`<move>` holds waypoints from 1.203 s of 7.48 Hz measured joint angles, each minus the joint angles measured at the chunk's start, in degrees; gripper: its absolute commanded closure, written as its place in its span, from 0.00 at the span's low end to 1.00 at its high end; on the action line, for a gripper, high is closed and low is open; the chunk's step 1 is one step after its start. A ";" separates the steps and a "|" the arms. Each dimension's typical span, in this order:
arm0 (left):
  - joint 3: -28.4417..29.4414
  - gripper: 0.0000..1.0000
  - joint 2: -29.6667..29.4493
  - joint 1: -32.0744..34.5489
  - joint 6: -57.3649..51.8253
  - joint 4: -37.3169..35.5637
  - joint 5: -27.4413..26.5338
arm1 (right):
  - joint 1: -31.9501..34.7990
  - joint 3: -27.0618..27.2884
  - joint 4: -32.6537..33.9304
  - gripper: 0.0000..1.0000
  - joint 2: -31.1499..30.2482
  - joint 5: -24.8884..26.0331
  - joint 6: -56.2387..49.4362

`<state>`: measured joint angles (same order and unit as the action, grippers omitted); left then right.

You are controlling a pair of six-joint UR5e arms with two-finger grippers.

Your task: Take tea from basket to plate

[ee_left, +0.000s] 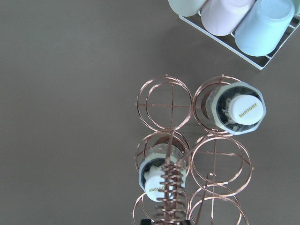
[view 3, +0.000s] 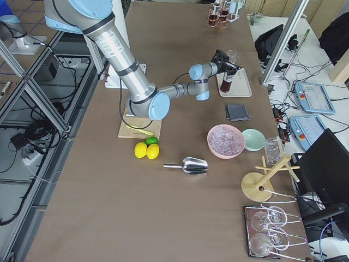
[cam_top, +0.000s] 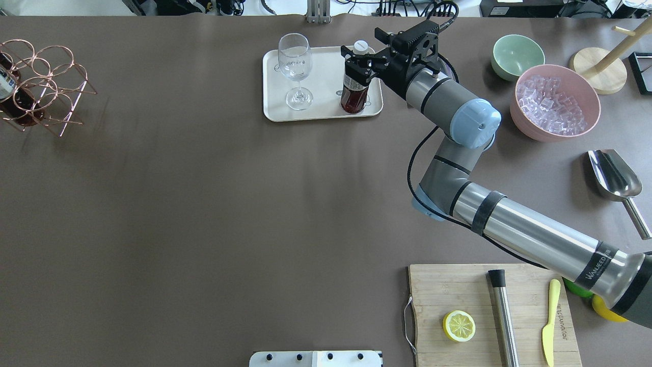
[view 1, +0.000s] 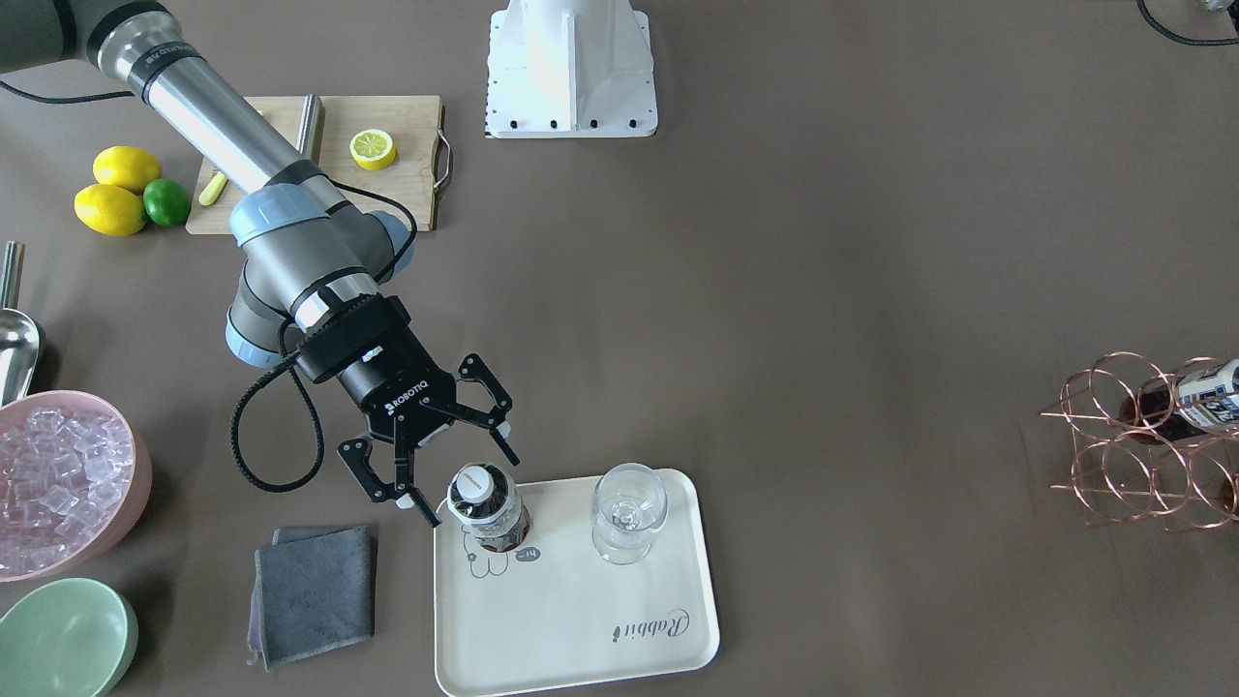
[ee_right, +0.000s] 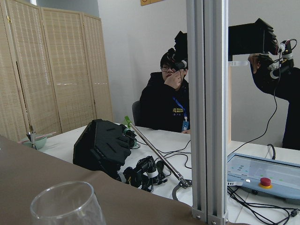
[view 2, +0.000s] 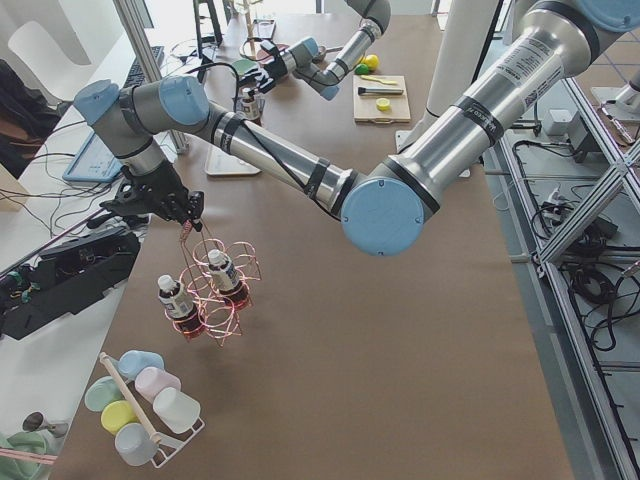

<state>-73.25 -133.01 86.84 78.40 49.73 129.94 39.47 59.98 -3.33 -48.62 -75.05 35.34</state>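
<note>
The tea [view 1: 498, 523] stands upright on the plate [view 1: 581, 620], in the corner at the plate's 10 o'clock in the front-facing view, close to the rim. The right gripper [view 1: 469, 487] reaches in from 10 o'clock with its jaws spread wide to either side of the bottle's top. It holds nothing, and no pad seems to touch the bottle.

I judge the step in hand to be the let-go and retreat. The fingers should clear the top by rising straight, or by backing out along the arm's own line, with no sideways sweep, since a tall narrow bottle tips easily.

The wine glass [view 1: 627, 513] stands at the bottle's 3 o'clock, near but apart, so that side is tight. The open room lies upward and back toward 10 o'clock. The grey cloth [view 1: 315, 592] lies off the plate at 8 o'clock.

The left gripper [view 2: 175, 208] is closed on the top of the basket [view 1: 1133, 455] and holds it up off the table, where two more bottles [ee_left: 239, 110] sit in cells.
</note>
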 measured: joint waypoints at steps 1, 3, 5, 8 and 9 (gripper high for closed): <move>0.43 1.00 0.06 0.56 -0.03 0.34 -0.02 | -0.01 0.51 0.09 0.00 -0.18 -0.11 0.05; 3.08 1.00 0.08 1.63 -0.15 2.65 -0.04 | -0.07 5.23 2.86 0.00 -2.54 -0.73 0.19; 5.07 0.80 0.05 2.13 -0.02 4.62 -0.04 | -0.15 13.33 9.10 0.00 -6.77 -3.58 0.38; 6.29 0.01 0.02 2.25 0.20 6.14 -0.36 | -1.33 26.08 21.49 0.00 -15.01 -12.16 1.76; 6.63 0.01 -0.04 2.18 0.39 6.81 -0.60 | -1.94 30.30 27.38 0.00 -17.93 -15.14 1.87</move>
<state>-66.62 -133.06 89.02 78.79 56.54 129.34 37.52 90.28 24.05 -66.55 -90.19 37.20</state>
